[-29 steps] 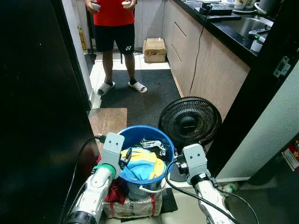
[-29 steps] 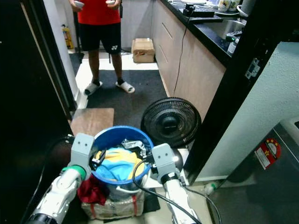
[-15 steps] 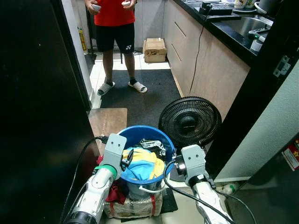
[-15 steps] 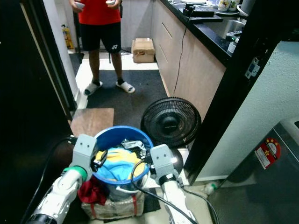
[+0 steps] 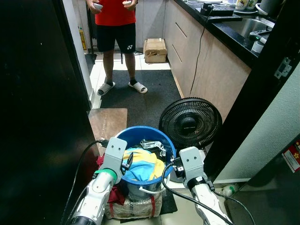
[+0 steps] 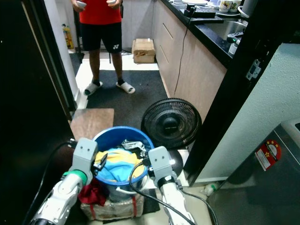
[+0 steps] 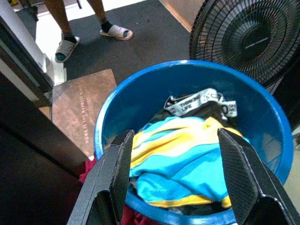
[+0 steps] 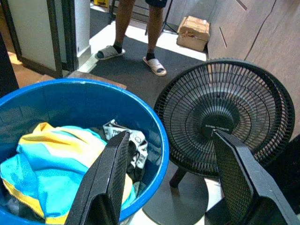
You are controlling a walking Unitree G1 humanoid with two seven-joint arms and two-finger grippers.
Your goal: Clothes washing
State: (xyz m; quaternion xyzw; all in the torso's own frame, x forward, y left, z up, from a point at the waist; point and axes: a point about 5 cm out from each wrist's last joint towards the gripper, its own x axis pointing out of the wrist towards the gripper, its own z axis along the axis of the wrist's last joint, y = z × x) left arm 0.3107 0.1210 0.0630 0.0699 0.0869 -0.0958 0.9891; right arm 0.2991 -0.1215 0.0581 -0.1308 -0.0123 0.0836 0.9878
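A blue bucket (image 5: pixel 165 142) stands on the floor right in front of me, full of laundry. A turquoise and yellow garment (image 7: pixel 178 159) lies on top, with a dark piece with a white printed waistband (image 7: pixel 197 101) behind it. My left gripper (image 7: pixel 174 136) is open at the bucket's left rim, its fingers spread above the clothes. At the bucket's right rim my right gripper (image 8: pixel 171 136) is open too, between the bucket and the fan. Neither holds anything.
A black floor fan (image 5: pixel 190 123) stands just right of the bucket. Beneath the bucket are a woven bag (image 5: pixel 136 207) and a red cloth (image 5: pixel 115 194). A person (image 5: pixel 115 21) stands ahead on the dark mat. A black door (image 5: pixel 37 117) is on the left and cabinets (image 5: pixel 213 70) on the right.
Both grippers have edged slightly inward toward the bucket's rim. The clothes have not moved.
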